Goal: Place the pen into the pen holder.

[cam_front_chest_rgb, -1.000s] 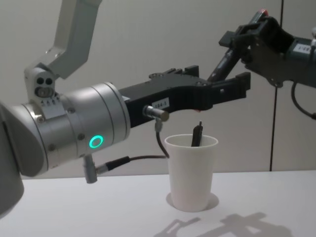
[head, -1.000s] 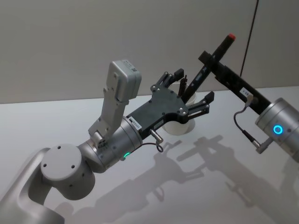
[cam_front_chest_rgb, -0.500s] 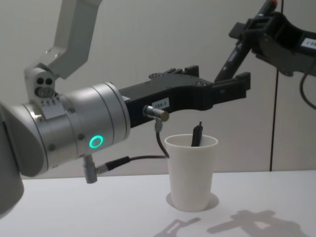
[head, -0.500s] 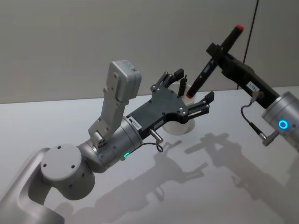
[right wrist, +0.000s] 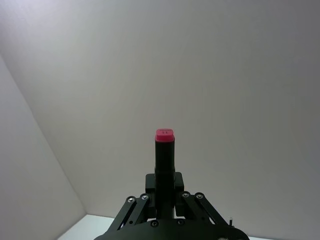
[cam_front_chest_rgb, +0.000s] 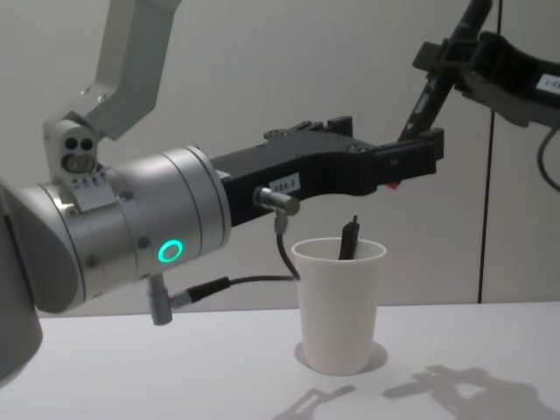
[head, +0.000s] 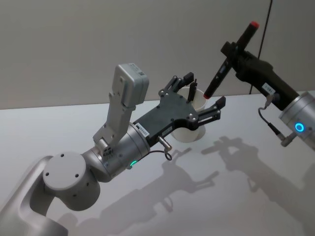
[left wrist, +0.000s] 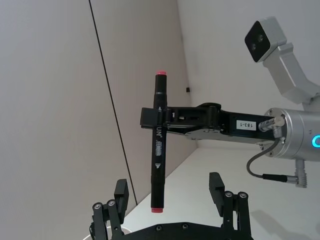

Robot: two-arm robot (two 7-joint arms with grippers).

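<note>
With my right gripper [head: 231,50] clamped on the pen [head: 216,78] and my left gripper [head: 199,96] spread above the pen holder [cam_front_chest_rgb: 339,302], I'd centre the pen's tip over the rim before lowering.

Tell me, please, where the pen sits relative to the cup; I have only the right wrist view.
Observer: The pen hangs tilted, its lower tip above the cup, near its right side and not yet inside.
Operator: Is the cup empty?
Observer: No, a dark pen sticks out above its rim.
Operator: Where is the left gripper?
Observer: The left gripper is open and hovers over the cup, close to the tip of the pen that the right gripper holds.
</note>
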